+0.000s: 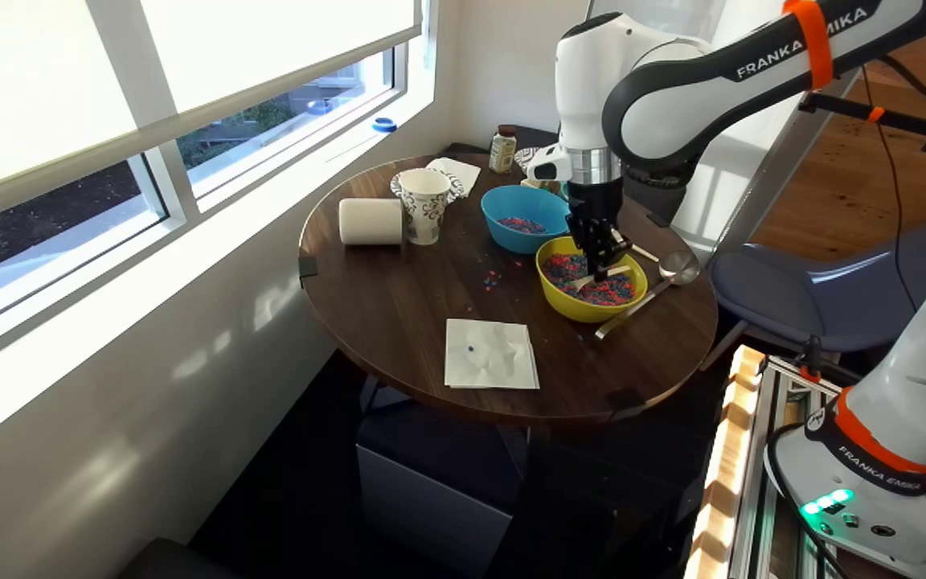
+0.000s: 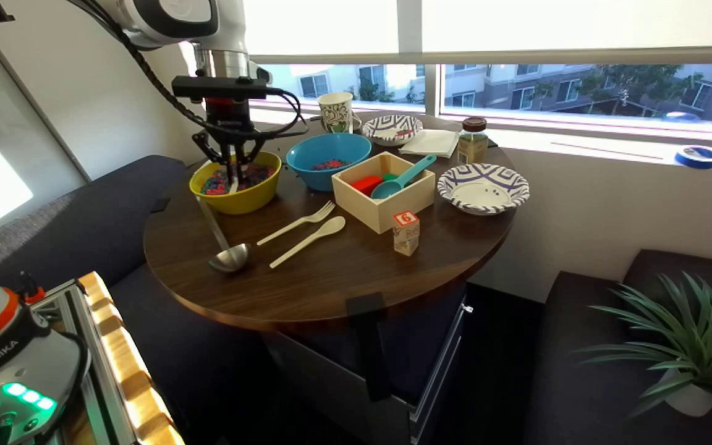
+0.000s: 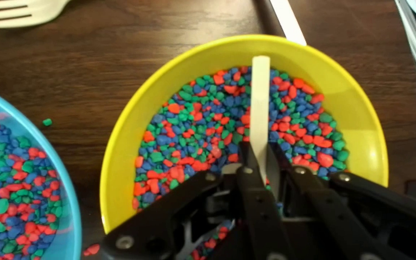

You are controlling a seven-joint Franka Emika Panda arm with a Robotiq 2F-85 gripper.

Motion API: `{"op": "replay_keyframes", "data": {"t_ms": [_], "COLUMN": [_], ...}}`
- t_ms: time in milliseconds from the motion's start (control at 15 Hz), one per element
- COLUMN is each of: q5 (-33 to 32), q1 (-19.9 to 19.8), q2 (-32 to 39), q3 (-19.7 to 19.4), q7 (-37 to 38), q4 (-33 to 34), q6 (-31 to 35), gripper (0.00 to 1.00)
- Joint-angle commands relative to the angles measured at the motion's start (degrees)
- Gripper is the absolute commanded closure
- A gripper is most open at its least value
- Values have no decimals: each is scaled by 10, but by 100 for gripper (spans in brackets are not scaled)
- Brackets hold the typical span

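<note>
My gripper (image 3: 259,146) is shut on a pale flat utensil (image 3: 260,94), probably wooden, with its two black fingers pressed on either side. One end of the utensil points toward the bowl's far wall in the wrist view; its other end is hidden behind the fingers. Below and around the fingertips is a yellow bowl (image 3: 361,144) filled with red, blue and green pebbles (image 3: 193,119). In both exterior views the gripper (image 1: 598,269) reaches down into this yellow bowl (image 2: 241,203). Beside it stands a blue bowl (image 1: 523,240) with more of the same pebbles.
A metal ladle (image 2: 230,258) leans its handle by the yellow bowl. Nearby lie a fork (image 2: 297,222) and spoon (image 2: 309,241). A wooden box (image 2: 365,210) holds a teal scoop (image 2: 415,171). Stacked blocks (image 2: 406,232), a patterned bowl (image 2: 484,193), a cup (image 1: 424,205) and napkins (image 1: 491,354) share the table.
</note>
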Motion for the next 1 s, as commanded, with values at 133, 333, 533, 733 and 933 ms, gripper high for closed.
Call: {"op": "replay_keyframes", "data": {"t_ms": [133,333,533,733,933], "q5": [17,7,8,7,9], "q1": [-3,-3,-3,-5,-9], "q2": [-43,-58,-72,-85,-95], "q3": [-8,-11,-15,-20,-29], "q7": [-45,-52,-62,-65,-60], "q4": [-13,-18,-22,-25,-20], "q6": [-2,-4,-9,-9,-11], "gripper": [97,97,97,97,97]}}
